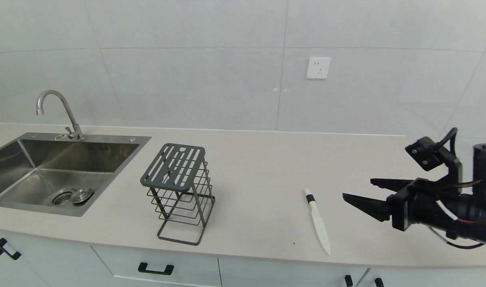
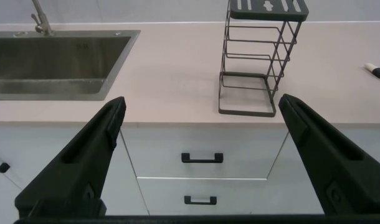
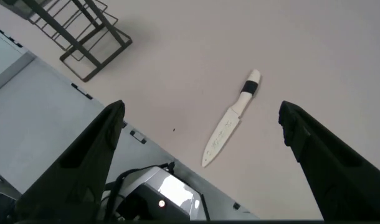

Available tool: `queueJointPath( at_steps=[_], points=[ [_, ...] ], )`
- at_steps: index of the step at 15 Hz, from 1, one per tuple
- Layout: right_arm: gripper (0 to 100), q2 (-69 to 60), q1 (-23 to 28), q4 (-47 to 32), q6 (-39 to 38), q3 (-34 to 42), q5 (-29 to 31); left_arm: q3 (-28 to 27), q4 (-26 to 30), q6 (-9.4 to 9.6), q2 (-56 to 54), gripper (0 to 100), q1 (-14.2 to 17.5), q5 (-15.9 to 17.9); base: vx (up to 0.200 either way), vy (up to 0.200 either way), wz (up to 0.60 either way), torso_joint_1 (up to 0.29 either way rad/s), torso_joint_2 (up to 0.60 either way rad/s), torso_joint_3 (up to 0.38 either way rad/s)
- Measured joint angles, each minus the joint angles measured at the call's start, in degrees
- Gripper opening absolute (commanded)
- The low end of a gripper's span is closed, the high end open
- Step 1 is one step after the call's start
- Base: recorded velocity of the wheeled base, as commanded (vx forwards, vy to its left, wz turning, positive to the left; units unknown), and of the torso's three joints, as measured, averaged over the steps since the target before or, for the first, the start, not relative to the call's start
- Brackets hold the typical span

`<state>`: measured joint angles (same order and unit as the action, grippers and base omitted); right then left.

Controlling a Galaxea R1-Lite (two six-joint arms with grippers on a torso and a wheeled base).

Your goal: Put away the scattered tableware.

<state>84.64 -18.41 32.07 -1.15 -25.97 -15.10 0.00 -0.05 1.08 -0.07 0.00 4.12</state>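
Note:
A white knife [image 1: 318, 220] with a black band near its handle end lies flat on the beige counter [image 1: 259, 175], close to the front edge; the right wrist view shows the knife [image 3: 231, 118] below its camera. A dark wire cutlery rack [image 1: 179, 191] with a slotted top stands left of it, and the rack [image 2: 258, 56] also shows in the left wrist view. My right gripper [image 1: 358, 193] hovers open to the right of the knife, above the counter, holding nothing. My left gripper [image 2: 202, 118] is open in front of the cabinet, above counter height, empty.
A steel sink [image 1: 48, 171] with a curved tap [image 1: 57, 113] sits at the counter's left end. A wall socket [image 1: 318, 67] is on the tiled wall. White drawers with black handles [image 2: 202, 158] run under the counter.

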Motion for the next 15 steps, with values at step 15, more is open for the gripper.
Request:
queueJointPath(
  at_steps=[15],
  points=[
    [100,14.2,-12.0,0.1,-11.8,-8.1,17.6,0.0,0.0,0.41,0.0,100,0.0,0.1,0.0,0.0,0.0,0.0,0.0,0.0]
  ],
)
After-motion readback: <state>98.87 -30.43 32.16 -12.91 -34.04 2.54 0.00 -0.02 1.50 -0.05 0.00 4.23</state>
